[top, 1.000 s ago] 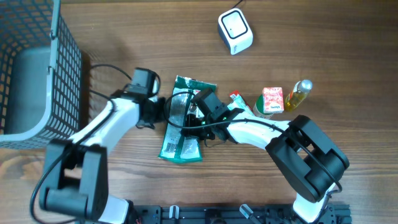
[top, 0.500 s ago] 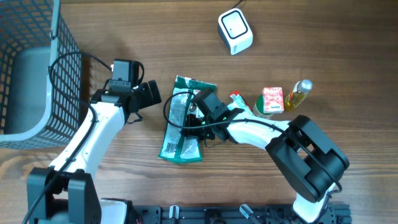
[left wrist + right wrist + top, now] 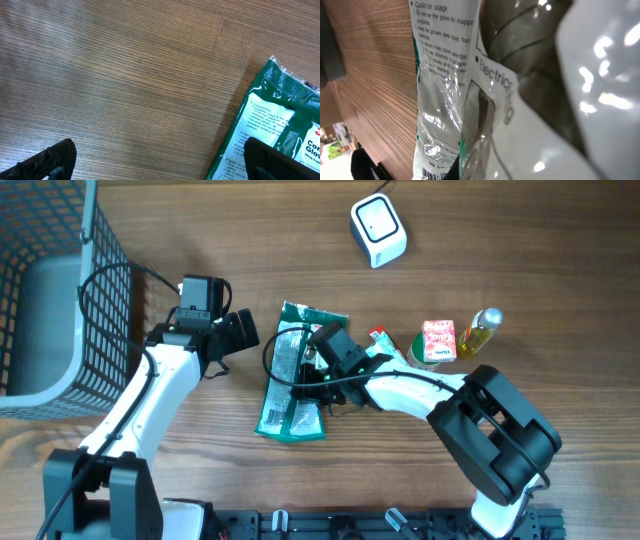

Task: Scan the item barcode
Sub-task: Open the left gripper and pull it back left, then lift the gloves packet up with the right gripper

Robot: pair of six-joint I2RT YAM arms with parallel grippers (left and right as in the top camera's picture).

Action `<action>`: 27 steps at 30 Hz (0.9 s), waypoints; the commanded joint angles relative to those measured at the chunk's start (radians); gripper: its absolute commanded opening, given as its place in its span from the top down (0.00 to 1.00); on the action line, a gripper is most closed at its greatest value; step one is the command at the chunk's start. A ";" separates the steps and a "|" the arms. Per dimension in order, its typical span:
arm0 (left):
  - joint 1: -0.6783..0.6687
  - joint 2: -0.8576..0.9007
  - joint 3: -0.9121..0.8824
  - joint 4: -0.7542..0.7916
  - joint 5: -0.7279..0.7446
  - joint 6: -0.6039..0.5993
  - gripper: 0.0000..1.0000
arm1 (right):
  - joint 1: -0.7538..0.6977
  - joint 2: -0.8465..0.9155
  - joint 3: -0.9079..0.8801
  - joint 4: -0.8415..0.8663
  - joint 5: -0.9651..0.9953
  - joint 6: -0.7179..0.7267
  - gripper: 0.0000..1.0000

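Left hand (image 3: 243, 330) is spread wide and holds nothing. The packet (image 3: 288, 408) lies on the desk (image 3: 520, 240) just ahead of it. Right hand (image 3: 317, 378) is pressed together, pinching the packet's clear film.

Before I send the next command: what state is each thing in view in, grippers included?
glove packet: lying on the table, pinched by the right gripper
right gripper: shut on the glove packet
left gripper: open, empty, off the glove packet
scanner: resting on the table, far from the glove packet
carton: upright, untouched
bottle: upright, cap on, untouched
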 commanded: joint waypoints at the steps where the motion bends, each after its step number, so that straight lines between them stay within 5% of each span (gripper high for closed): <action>1: 0.005 -0.001 0.009 0.000 -0.017 0.004 0.00 | 0.010 0.033 -0.017 -0.019 0.048 -0.012 0.96; 6: 0.005 -0.001 0.009 0.000 -0.017 0.004 0.00 | -0.019 0.013 0.016 -0.050 0.020 -0.163 0.96; 12: 0.005 -0.001 0.009 0.000 -0.017 0.004 0.00 | -0.135 -0.138 0.219 -0.367 0.015 -0.414 0.95; 18: 0.005 -0.001 0.009 0.000 -0.017 0.004 0.00 | -0.155 -0.225 0.650 -0.844 0.348 -0.931 0.96; 23: 0.005 -0.001 0.009 0.000 -0.017 0.004 0.00 | -0.155 -0.225 0.815 -0.837 0.554 -1.191 0.96; 27: 0.005 -0.001 0.009 0.000 -0.017 0.004 0.00 | -0.153 -0.216 0.814 -0.832 0.515 -1.232 0.96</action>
